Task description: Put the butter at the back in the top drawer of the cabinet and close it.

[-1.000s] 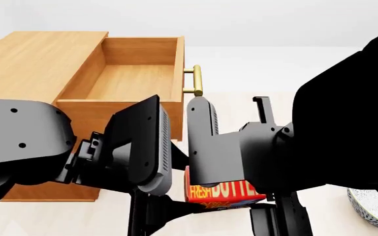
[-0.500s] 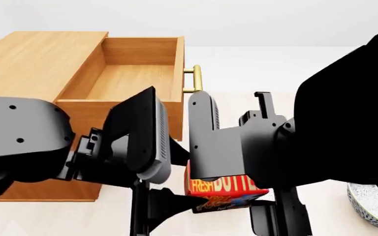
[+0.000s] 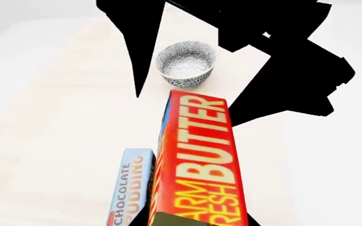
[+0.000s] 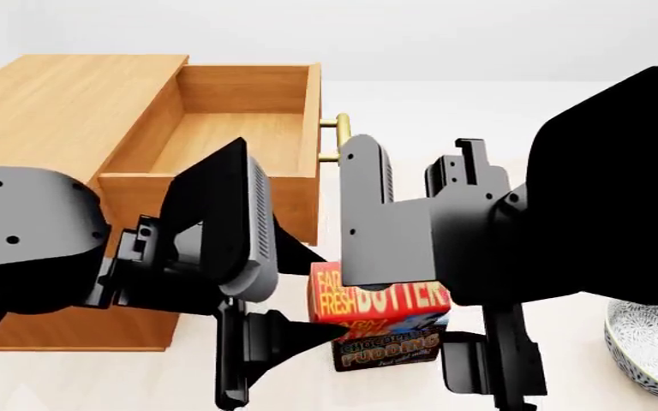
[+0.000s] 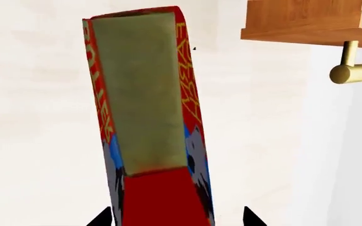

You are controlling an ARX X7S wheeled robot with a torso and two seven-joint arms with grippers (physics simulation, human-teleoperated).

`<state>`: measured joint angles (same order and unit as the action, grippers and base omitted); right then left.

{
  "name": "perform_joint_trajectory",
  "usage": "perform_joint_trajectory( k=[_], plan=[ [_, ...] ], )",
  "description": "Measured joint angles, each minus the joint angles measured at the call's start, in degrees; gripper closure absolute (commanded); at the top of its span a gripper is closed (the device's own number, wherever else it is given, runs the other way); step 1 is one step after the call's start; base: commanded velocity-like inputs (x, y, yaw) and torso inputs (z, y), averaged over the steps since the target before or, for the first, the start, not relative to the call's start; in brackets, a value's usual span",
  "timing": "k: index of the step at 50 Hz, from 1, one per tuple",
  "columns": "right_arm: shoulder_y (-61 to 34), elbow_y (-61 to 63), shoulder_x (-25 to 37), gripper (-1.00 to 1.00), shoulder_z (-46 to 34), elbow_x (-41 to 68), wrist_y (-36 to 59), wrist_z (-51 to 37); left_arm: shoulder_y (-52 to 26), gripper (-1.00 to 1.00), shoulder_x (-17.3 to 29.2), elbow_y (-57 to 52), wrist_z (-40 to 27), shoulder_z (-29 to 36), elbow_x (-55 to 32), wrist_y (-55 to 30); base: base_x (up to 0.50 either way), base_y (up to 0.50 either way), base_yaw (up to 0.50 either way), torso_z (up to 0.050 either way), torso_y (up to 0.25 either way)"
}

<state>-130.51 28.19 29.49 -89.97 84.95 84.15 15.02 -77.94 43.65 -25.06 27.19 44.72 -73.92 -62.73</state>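
- Lifted since a second ago: butter (image 4: 380, 299) rides higher, clear of pudding box (image 4: 389, 351).
- Both pincers' jaw state: cannot tell.
- Open top drawer (image 4: 232, 137) lies beyond.

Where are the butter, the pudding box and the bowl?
butter (image 3: 200, 155): left wrist view, red lettered face.
pudding box (image 3: 129, 188): left wrist view, blue side.
bowl (image 3: 185, 63): left wrist view, patterned inside.
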Motion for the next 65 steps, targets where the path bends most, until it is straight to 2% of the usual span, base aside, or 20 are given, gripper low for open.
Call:
perform_joint_trajectory(
  k=[14, 24, 36, 45, 55, 65],
  plan=[
    [-0.1, 0.5, 2.3, -1.00, -1.0, -2.3, 0.1, 2.0, 0.8, 1.00, 3.6, 0.4, 0.2, -1.3, -0.2, 0.8, 0.00, 0.00, 0.00, 0.001, 0.001],
    [1.1, 1.3, 7.9, -1.00, -0.9, -3.1, -0.6, -0.9, 2.2, 1.00, 7.1, -0.2, -2.9, -4.3, -3.4, 2.3, 0.00, 0.00, 0.00, 0.000, 0.001],
    [4.3, -1.3, 17.2, -1.00, 2.0, 3.3, -3.6, -19.8, 3.9, 1.00, 10.6, -0.5, -8.4, -8.1, -7.7, 4.4, 0.00, 0.00, 0.00, 0.001, 0.001],
    [8.6, 1.1, 27.0, -1.00, 4.0, 10.6, -11.1, -37.9, 3.8, 1.00, 11.7, 0.6, -14.1, -10.7, -11.5, 5.7, 0.00, 0.00, 0.00, 0.000, 0.001],
    [15.7, 10.6, 40.9, -1.00, 5.2, 13.2, -26.2, -51.9, 1.0, 1.00, 11.2, 3.2, -20.8, -12.2, -15.4, 5.4, 0.00, 0.00, 0.00, 0.001, 0.001],
    [25.9, 21.8, 52.8, -1.00, 0.8, 2.5, -47.9, -63.8, -5.1, 1.00, 7.5, 10.5, -27.7, -11.3, -18.4, 3.0, 0.00, 0.00, 0.00, 0.000, 0.001]
  ],
)
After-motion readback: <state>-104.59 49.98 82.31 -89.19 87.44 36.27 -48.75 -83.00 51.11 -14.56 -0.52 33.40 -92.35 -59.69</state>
